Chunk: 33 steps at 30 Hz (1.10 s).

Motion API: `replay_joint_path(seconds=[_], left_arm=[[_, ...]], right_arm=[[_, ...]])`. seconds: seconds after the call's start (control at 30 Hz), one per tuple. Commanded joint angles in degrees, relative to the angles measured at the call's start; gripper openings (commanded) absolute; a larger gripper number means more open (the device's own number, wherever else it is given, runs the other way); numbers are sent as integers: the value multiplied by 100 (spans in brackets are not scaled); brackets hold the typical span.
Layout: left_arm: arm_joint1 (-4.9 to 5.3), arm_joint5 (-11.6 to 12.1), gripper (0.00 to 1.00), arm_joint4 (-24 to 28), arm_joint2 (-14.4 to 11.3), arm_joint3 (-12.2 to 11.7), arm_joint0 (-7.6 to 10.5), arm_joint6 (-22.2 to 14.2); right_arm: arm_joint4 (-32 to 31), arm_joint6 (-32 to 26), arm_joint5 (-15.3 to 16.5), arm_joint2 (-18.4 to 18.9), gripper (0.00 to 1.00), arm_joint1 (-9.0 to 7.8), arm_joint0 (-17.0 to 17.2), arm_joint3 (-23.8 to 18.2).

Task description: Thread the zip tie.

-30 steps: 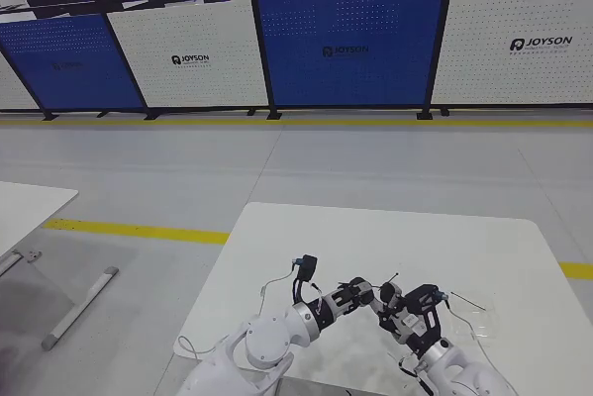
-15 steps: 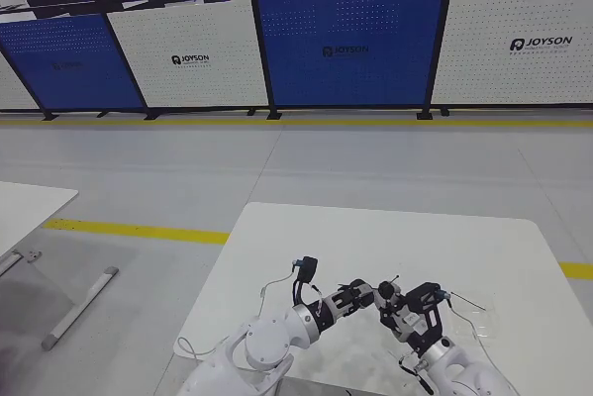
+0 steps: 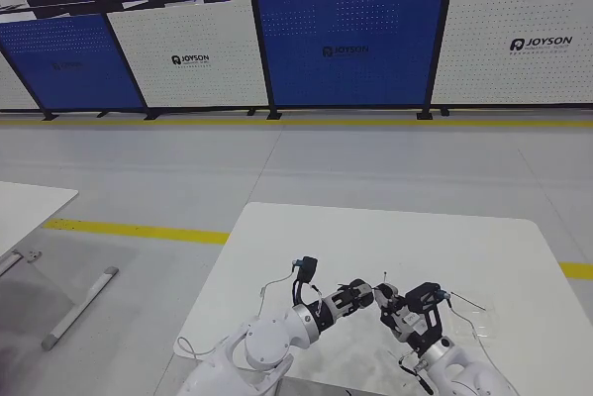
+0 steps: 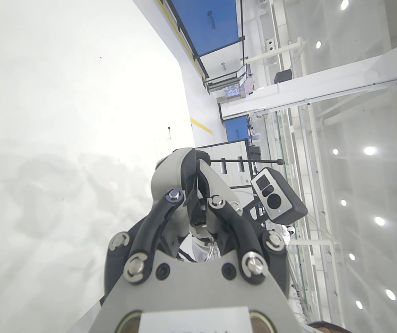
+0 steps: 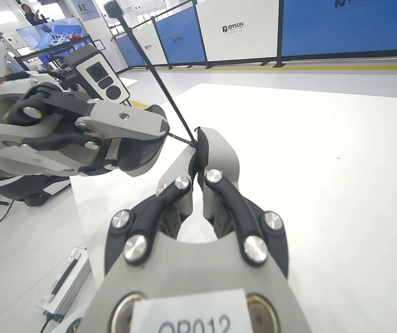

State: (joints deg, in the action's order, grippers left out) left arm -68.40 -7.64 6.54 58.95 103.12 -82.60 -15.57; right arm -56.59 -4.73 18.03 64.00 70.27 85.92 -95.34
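A thin black zip tie [image 5: 143, 60] is pinched in my right gripper [image 5: 198, 138], which is shut on it. The long part rises from the fingertips to the square head [image 5: 113, 8]. A short stretch bends sideways into my left gripper [image 5: 162, 129], also shut on the tie. From the left wrist, the left gripper [image 4: 195, 157] is closed, and the zip tie [image 4: 243, 160] sticks out past it to its head. In the top view the left gripper [image 3: 360, 293] and right gripper [image 3: 383, 300] meet tip to tip above the white table [image 3: 395, 233], with the zip tie [image 3: 385, 282] standing up between them.
A clear plastic bag [image 3: 469, 322] with more ties lies on the table beside the right arm. A second white table [image 3: 19, 208] stands off to the left. The table's far half is bare.
The right gripper has closed from partly open to shut. The tie's free end has swung from leaning outward to nearly upright.
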Motion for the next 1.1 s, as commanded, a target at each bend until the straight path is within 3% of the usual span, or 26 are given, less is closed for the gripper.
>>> replay_joint_path(seconds=[0.0,1.07], left_arm=[[1,24,0,7,2,9,-3,3],[37,458,0,6,73,202,-136,5]], right_arm=[[2,-8,8,-10,0,2,-11,18],[-27,-159,48,-99,0,19,-138,174]])
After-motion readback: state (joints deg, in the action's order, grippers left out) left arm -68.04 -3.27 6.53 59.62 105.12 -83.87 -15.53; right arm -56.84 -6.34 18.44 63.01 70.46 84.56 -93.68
